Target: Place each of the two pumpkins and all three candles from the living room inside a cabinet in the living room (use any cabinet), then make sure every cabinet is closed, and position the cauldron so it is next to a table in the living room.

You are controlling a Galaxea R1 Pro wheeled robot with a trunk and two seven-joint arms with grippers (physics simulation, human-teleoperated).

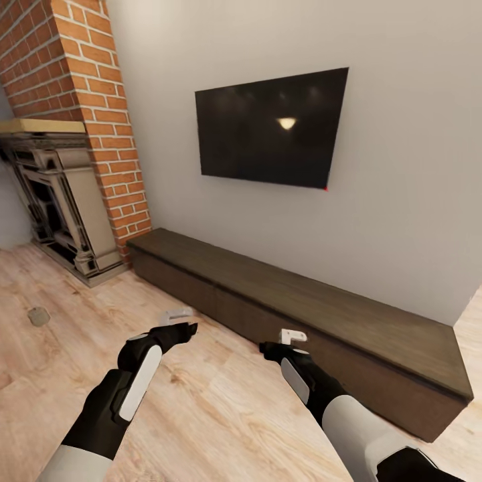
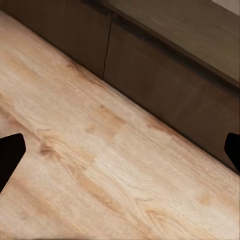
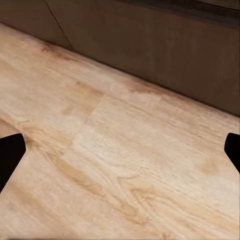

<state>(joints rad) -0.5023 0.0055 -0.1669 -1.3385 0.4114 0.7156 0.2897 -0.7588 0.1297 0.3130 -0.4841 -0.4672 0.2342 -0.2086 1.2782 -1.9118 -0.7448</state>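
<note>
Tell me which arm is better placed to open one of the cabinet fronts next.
Probably the right. Its tool hangs open just before a closed front of the cabinet, while the left tool, also open, sits farther back over the floor.

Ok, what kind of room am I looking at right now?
Most likely a living room: a dark flat screen hangs on the wall above a long, low dark wood cabinet with its fronts shut, and a stone-coloured fireplace sits under a brick chimney on the left.
</note>
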